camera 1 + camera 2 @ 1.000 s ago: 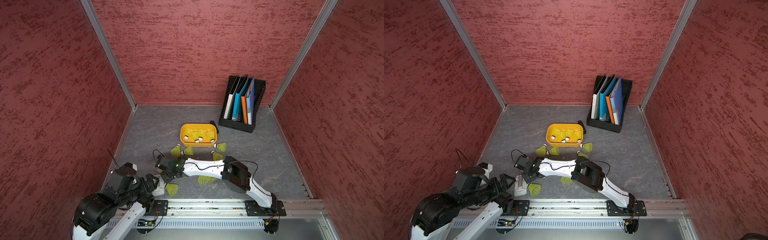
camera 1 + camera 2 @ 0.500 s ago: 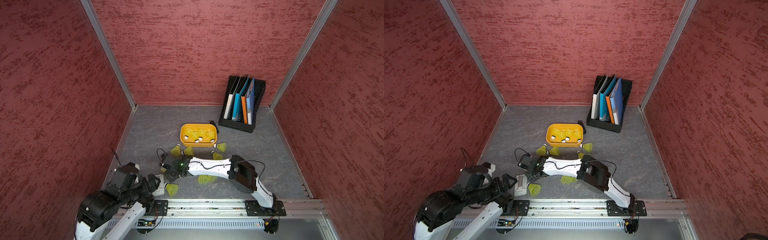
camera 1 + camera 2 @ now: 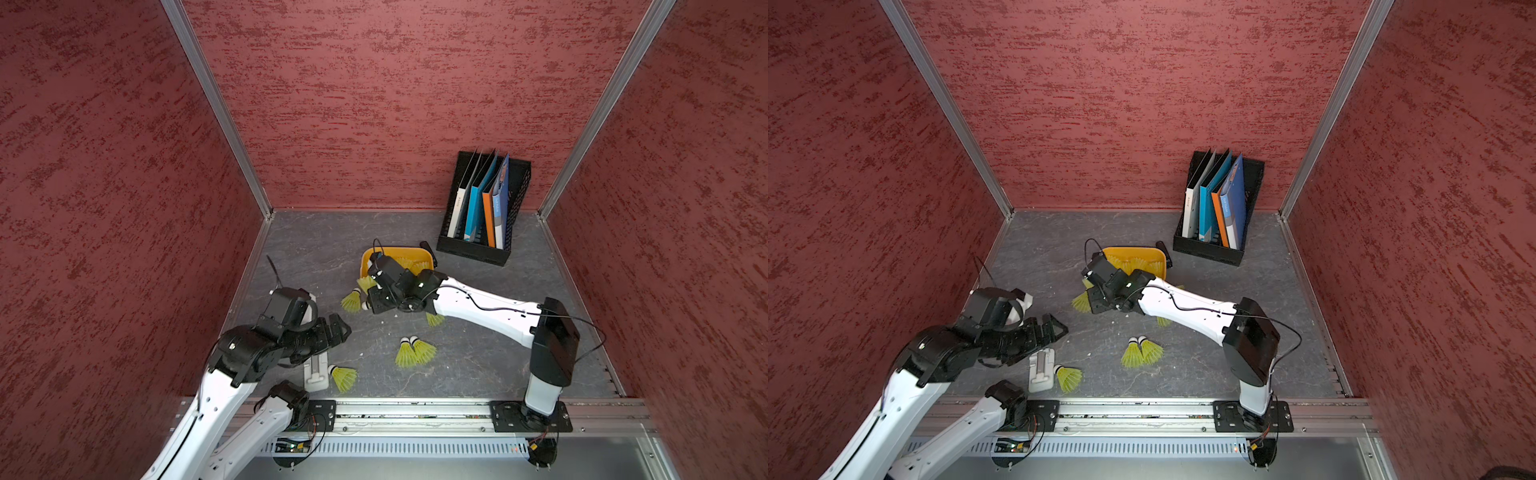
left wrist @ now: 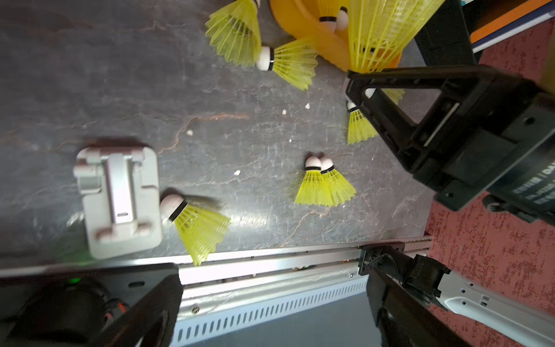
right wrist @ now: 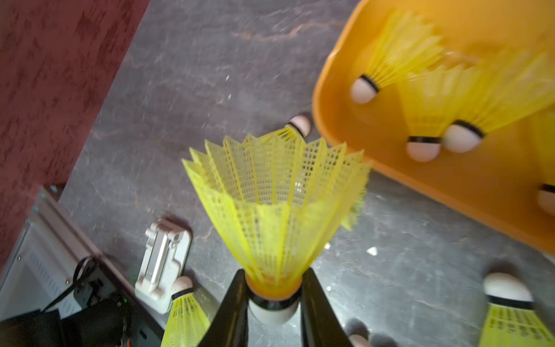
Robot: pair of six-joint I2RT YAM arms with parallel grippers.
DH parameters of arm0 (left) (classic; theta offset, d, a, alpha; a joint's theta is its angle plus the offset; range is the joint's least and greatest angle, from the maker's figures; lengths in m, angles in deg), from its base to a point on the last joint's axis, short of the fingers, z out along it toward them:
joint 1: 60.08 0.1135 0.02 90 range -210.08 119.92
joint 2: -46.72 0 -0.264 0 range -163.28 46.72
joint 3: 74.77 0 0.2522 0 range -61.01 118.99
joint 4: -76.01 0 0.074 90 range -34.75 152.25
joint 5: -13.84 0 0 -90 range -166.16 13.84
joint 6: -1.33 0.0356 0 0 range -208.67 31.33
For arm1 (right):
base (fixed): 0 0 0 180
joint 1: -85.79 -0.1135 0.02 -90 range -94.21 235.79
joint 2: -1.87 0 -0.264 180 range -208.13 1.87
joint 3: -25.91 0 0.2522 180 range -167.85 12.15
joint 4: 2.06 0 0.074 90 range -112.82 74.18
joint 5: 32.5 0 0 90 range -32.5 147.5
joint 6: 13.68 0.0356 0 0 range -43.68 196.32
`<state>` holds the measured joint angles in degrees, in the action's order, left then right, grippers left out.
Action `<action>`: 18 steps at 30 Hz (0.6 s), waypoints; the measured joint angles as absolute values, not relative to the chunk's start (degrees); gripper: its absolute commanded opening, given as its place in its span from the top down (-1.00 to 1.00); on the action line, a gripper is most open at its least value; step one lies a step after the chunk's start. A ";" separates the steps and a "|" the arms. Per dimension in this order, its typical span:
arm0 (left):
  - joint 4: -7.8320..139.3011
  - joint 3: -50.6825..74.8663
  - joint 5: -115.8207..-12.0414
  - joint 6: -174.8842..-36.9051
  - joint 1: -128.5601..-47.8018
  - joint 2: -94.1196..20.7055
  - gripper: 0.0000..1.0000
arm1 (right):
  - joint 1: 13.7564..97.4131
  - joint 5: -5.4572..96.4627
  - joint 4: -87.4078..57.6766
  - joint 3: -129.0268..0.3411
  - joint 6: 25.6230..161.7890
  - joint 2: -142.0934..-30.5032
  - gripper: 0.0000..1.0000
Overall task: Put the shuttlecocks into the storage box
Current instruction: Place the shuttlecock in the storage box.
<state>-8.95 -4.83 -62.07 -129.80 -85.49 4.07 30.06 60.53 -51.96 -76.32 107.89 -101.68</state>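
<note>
Right fingers point(image 5: 231, 309): clenched on one neon yellow-green shuttlecock point(image 5: 276, 210), pinching its white tip from both sides, the mesh skirt flaring straight out beyond the fingertips. Storage box point(image 5: 327, 99) — orange-yellow tub, low rim — sits on the grey worktop point(image 5: 180, 75) just past that skirt, its near corner beside the skirt's edge; whether the skirt overhangs the rim cannot be told. Contents of the box: at least three shuttlecocks point(image 5: 459, 138) lying on their sides, white tips turned toward the right fingers. Left fingers point(image 4: 486, 90): spread wide, grasping nothing, raised clear of the worktop and well apart from the box. Loose stock on the worktop: a pair of shuttlecocks point(image 4: 324, 186) touching side by side, seen in the gap between the left fingers and below them. A single shuttlecock point(image 4: 198, 225) lies close to one left finger, its tip just beside a pale grey plastic stand point(image 4: 120, 198). Two more shuttlecocks point(image 4: 288, 60) lie by the box's outer wall, near the right fingers, and a further shuttlecock point(image 4: 360, 126) is partly hidden behind a right finger. Black mesh file rack point(image 3: 521, 195) with upright folders — far beyond both sets of fingers, against the back wall.
</note>
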 measured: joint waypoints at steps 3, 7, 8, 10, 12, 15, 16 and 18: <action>-2.98 -4.92 -60.46 -128.42 -85.49 -1.42 -0.99 | 33.95 60.73 -52.07 -75.40 108.79 -100.98 0.63; 4.56 -4.92 -58.23 -126.32 -85.43 -9.05 -0.99 | 37.69 60.66 -52.26 -74.99 109.60 -101.31 0.63; 5.92 -4.92 -57.90 -125.91 -85.32 -10.42 -0.99 | 38.37 60.66 -52.13 -74.88 109.84 -101.38 0.63; 9.13 -4.92 -56.78 -124.77 -84.84 -13.44 -0.99 | 39.96 60.62 -51.94 -74.39 110.23 -101.48 0.63; 12.21 -4.94 -55.82 -123.94 -84.05 -15.67 -0.99 | 41.21 60.55 -51.83 -73.96 110.39 -101.97 0.63; 16.84 -4.98 -54.49 -123.09 -82.47 -18.79 -0.99 | 42.74 60.46 -51.37 -73.94 110.14 -103.91 0.63; 18.33 -4.98 -54.10 -122.76 -81.93 -19.95 -0.99 | 43.11 60.49 -51.28 -73.91 109.88 -104.76 0.63; 20.65 -4.98 -53.59 -122.41 -81.16 -21.96 -0.99 | 43.81 60.49 -51.21 -73.91 109.29 -106.29 0.63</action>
<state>20.65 -4.98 -53.59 -122.41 -81.16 -21.96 43.81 60.49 -51.21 -73.91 109.29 -106.29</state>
